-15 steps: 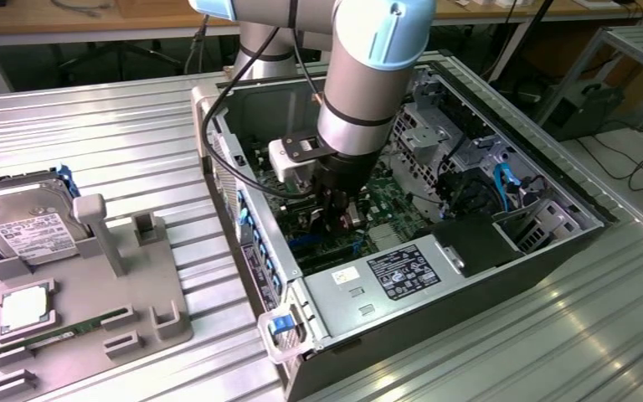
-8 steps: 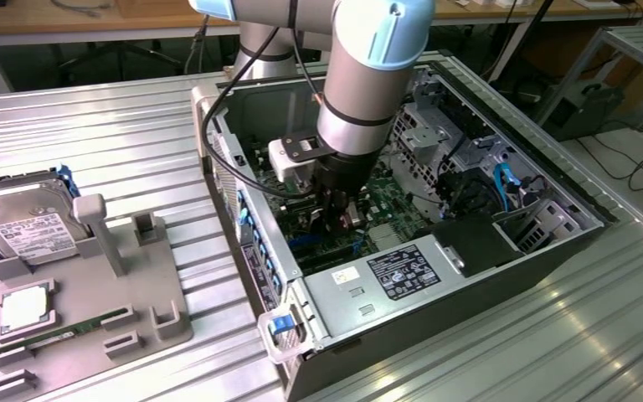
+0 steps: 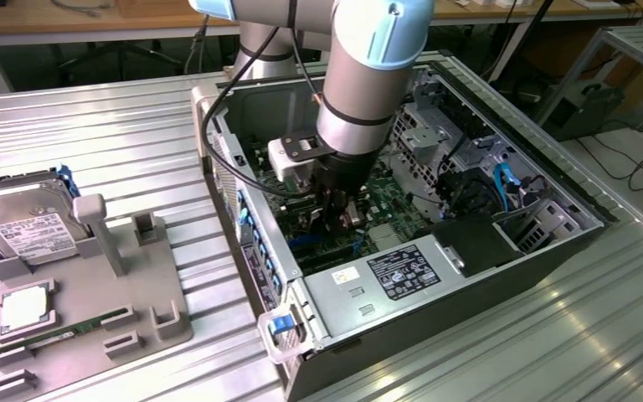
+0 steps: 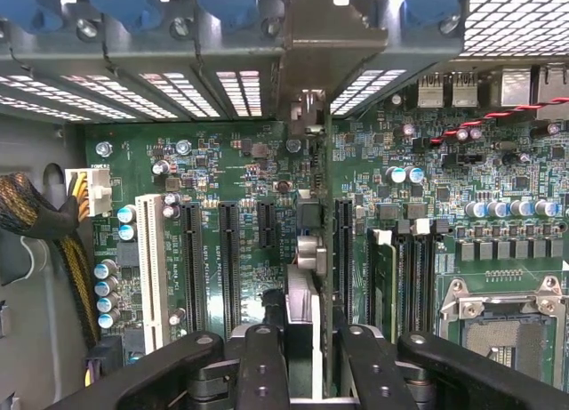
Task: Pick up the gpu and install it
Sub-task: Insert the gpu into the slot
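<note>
In the wrist view the gpu [image 4: 311,250] runs edge-on away from my fingers [image 4: 262,365], a thin dark card standing upright over the green motherboard [image 4: 240,179]. Its metal bracket [image 4: 316,45] reaches the rear slot openings of the case. My gripper [image 4: 308,370] is shut on the card's near end. The card lies along a black expansion slot [image 4: 343,250]; whether it is seated in it I cannot tell. In the exterior view my gripper [image 3: 336,216] is down inside the open computer case [image 3: 249,226], with the gpu [image 3: 344,224] dark between its fingers.
A grey parts tray [image 3: 110,293] at the exterior view's left holds a hard drive [image 3: 20,226], a processor [image 3: 26,306] and a green memory stick [image 3: 70,331]. Inside the case are the power supply [image 3: 411,272], a white slot [image 4: 149,268], a braided cable bundle [image 4: 36,214] and the processor socket [image 4: 507,321].
</note>
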`<act>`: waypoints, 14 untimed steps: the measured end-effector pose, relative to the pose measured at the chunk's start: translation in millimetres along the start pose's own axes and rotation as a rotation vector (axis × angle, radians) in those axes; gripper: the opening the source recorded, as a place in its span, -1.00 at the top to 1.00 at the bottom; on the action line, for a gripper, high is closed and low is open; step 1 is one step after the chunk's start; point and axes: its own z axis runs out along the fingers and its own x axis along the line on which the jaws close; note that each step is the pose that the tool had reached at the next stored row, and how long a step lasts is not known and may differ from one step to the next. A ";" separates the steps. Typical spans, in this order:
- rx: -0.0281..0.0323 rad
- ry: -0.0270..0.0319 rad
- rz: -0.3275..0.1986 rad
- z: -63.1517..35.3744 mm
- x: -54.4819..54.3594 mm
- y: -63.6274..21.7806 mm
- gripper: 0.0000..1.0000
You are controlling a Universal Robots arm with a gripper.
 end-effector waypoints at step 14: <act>0.0000 -0.0011 0.000 5.2 0.1 0.1 0.44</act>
